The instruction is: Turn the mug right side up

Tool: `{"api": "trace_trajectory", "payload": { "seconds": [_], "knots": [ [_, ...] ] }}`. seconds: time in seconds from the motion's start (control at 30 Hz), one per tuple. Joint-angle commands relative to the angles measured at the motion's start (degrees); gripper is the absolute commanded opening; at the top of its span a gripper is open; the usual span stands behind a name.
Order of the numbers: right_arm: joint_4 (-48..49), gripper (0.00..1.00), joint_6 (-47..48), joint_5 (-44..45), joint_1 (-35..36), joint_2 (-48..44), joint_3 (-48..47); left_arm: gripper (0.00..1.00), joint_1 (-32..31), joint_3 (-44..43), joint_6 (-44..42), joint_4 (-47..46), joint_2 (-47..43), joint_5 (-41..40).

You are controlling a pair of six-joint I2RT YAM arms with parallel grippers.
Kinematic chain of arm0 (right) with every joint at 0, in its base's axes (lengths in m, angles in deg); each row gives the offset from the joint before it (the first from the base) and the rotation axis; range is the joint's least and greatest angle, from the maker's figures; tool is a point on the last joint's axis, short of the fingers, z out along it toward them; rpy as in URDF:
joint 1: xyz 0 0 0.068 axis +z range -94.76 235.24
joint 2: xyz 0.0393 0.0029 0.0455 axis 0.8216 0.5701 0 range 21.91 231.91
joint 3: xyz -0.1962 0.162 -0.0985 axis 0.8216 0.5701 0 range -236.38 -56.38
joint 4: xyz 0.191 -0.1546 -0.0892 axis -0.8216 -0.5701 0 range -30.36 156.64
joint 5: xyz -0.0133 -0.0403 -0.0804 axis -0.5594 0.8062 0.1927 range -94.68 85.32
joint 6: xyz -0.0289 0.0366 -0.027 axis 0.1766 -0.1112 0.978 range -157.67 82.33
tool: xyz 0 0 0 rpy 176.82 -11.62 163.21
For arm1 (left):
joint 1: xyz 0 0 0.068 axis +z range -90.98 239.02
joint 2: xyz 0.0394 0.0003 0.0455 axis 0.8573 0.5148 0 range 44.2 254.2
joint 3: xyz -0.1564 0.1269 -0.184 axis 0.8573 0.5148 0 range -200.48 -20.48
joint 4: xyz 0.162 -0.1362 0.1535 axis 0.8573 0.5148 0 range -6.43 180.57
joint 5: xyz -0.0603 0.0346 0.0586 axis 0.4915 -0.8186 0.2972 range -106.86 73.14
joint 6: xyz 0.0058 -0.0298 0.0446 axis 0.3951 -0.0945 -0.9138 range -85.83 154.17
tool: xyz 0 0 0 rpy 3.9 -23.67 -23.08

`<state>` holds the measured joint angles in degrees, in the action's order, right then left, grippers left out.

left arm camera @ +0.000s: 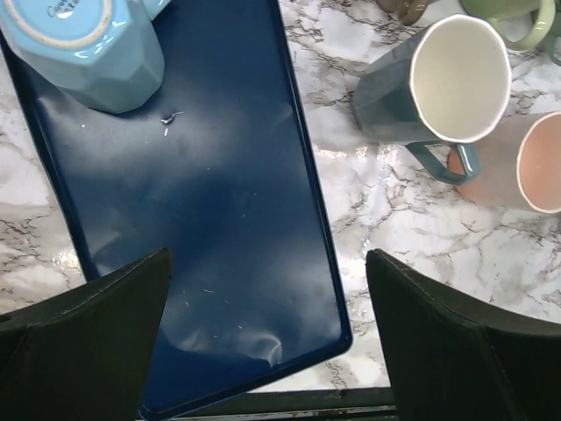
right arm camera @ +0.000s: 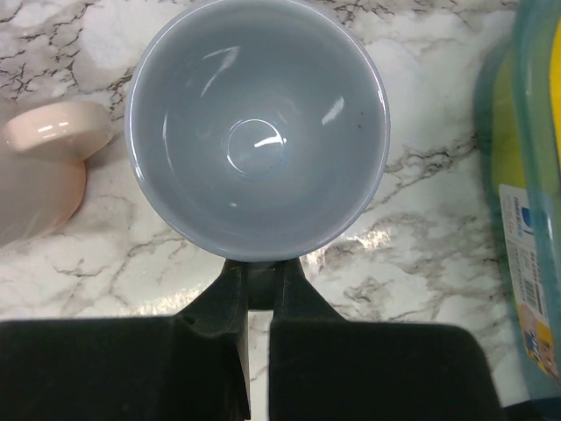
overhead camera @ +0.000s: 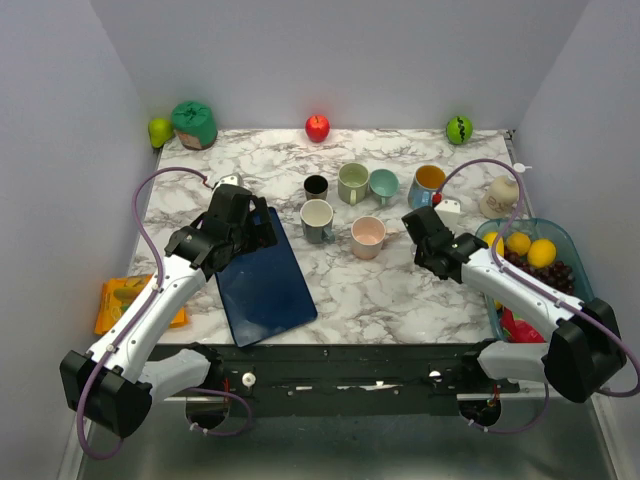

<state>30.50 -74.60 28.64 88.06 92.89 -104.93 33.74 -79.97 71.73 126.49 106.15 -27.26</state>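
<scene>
A light blue mug (left arm camera: pixel 83 44) stands upside down, base up, on the far end of the dark blue tray (left arm camera: pixel 219 219); in the top view my left arm hides it. My left gripper (left arm camera: pixel 267 289) is open and empty above the tray. My right gripper (right arm camera: pixel 260 281) is shut on the handle of a grey-blue mug (right arm camera: pixel 256 132), whose mouth faces up at the camera over the marble table. In the top view the right gripper (overhead camera: pixel 425 238) covers that mug.
Several mugs stand mid-table: black (overhead camera: pixel 316 185), green (overhead camera: pixel 353 183), teal (overhead camera: pixel 383 184), blue with orange inside (overhead camera: pixel 428 183), grey-teal (overhead camera: pixel 317 219) and pink (overhead camera: pixel 368 236). A fruit container (overhead camera: pixel 580 262) is at the right edge, an orange packet (overhead camera: pixel 125 300) at the left.
</scene>
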Motion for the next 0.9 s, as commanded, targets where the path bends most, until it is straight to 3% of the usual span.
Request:
{"api": "trace_trajectory", "payload": {
  "seconds": [0.0,0.23,0.27,0.3,0.37,0.4,0.5,0.6,0.87],
  "knots": [
    [11.35,0.01,3.17,0.34,-0.91,4.15,0.04,0.99,1.37,1.56,-0.47,0.59,-0.87,-3.40],
    [11.88,0.01,3.01,1.48,-1.35,12.06,-1.98,0.99,3.48,3.85,-0.91,-0.03,-0.87,-4.63],
    [11.36,0.04,2.83,1.31,-1.35,12.34,-2.07,0.99,3.65,3.94,-0.82,-0.03,-0.52,-4.81],
    [11.27,0.15,2.56,1.05,-1.35,12.51,-2.24,0.99,3.92,4.11,-0.65,-0.03,-0.43,-4.99],
    [10.83,0.27,1.86,-0.01,-1.35,12.08,-2.16,0.99,4.71,4.38,-0.03,0.06,0.01,-5.43],
    [10.74,0.40,1.68,-0.45,-1.35,11.55,-2.07,0.99,5.06,4.46,0.32,-0.11,0.10,-5.43],
    [9.69,0.58,1.51,-2.12,-1.35,8.83,-2.33,0.99,6.03,4.64,1.81,-0.64,0.71,-6.30],
    [6.27,0.67,0.98,-2.82,-1.35,6.37,-4.44,0.99,6.99,4.11,4.27,-0.99,2.11,-7.88],
    [-5.24,0.80,-2.62,1.65,-1.35,1.36,-11.21,0.99,10.07,0.17,14.99,-0.46,11.42,-11.40]
  ]
}}
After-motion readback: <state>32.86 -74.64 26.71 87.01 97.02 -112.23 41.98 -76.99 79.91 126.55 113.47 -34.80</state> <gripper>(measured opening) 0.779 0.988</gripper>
